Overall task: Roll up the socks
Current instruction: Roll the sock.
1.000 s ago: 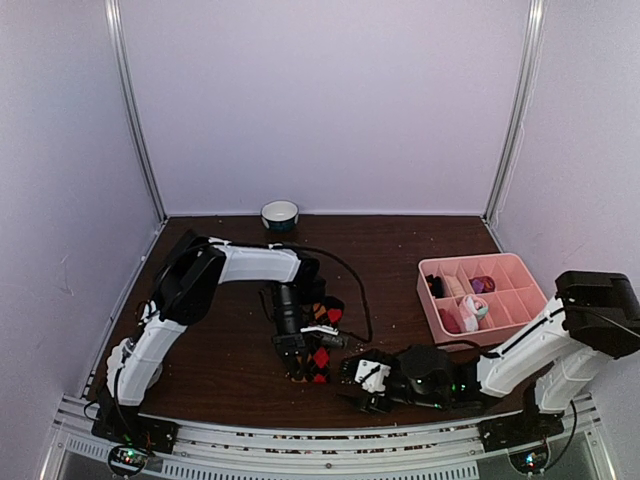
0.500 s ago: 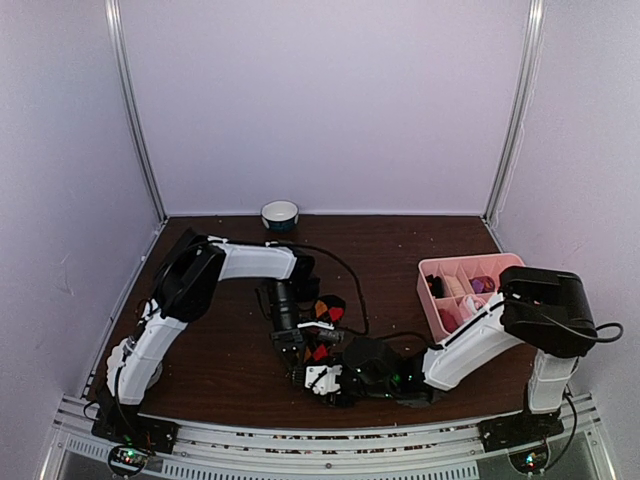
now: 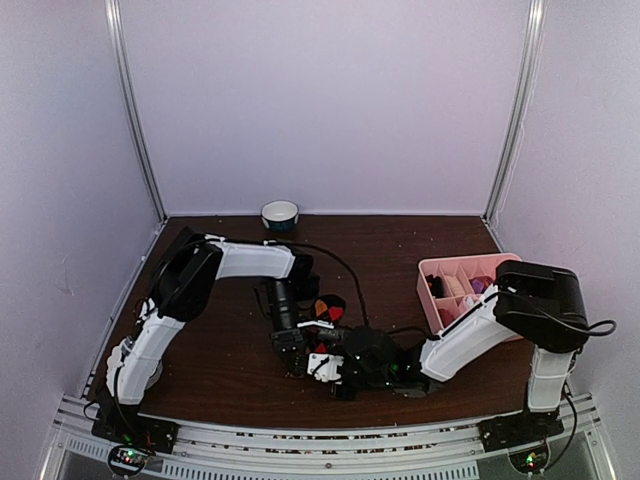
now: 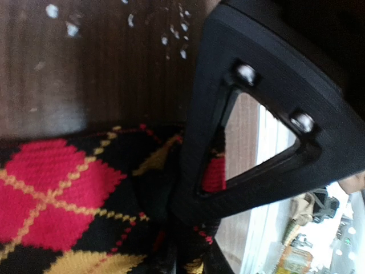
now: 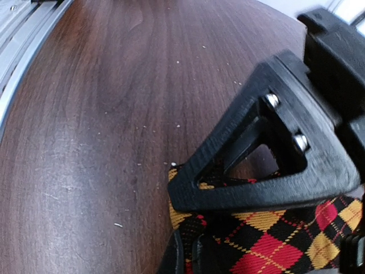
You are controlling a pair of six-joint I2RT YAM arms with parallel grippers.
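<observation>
A black sock with red, orange and yellow argyle diamonds (image 3: 322,312) lies bunched mid-table, just ahead of the front edge. My left gripper (image 3: 293,350) comes down on its left side. In the left wrist view the sock (image 4: 51,194) fills the lower left, and the fingers of the left gripper (image 4: 182,228) are opening to let go of its fabric. My right gripper (image 3: 325,365) reaches in low from the right. In the right wrist view the right gripper (image 5: 191,240) is shut on the near-left edge of the sock (image 5: 268,240). The two grippers sit almost against each other.
A pink divided tray (image 3: 520,300) holding small rolled bundles stands at the right. A small bowl (image 3: 280,214) sits against the back wall. A black cable (image 3: 350,280) loops over the table behind the sock. The metal front rail (image 5: 23,34) runs close by.
My right arm swept left along the front edge to the argyle sock and its jaws closed on the sock's edge. The left gripper stayed at the sock, shifting slightly back.
</observation>
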